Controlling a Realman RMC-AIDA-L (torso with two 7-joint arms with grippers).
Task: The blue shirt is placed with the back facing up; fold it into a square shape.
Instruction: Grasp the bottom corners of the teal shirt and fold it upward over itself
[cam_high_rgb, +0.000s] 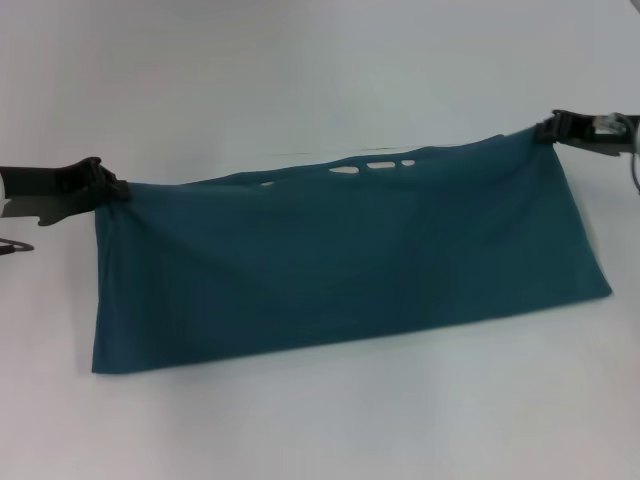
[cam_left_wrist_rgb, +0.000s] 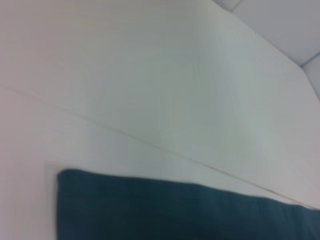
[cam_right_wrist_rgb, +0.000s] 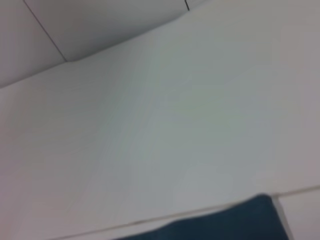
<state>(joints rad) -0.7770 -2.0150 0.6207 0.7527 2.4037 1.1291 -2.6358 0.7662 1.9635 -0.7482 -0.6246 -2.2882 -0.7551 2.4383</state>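
I have the blue shirt (cam_high_rgb: 340, 265) stretched across mid-frame over the white table (cam_high_rgb: 300, 70), left gripper (cam_high_rgb: 108, 188) pinching its upper-left corner, right gripper (cam_high_rgb: 546, 128) pinching the upper right. If one corner slips, or I lower unevenly, the fold will skew.

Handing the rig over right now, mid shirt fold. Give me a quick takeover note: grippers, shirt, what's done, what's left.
Left gripper: shut on the blue shirt, at its far left corner.
Right gripper: shut on the far right corner of the same edge.
Shirt: on the white table, stretched between the two grippers as a long band, plain side showing; a bit of white print peeks through along the held edge. The near edge looks to lie flat on the table.
Done: apparently folded at least once lengthwise.
Left: lay the held edge down, release, then fold the band crosswise to get a square.
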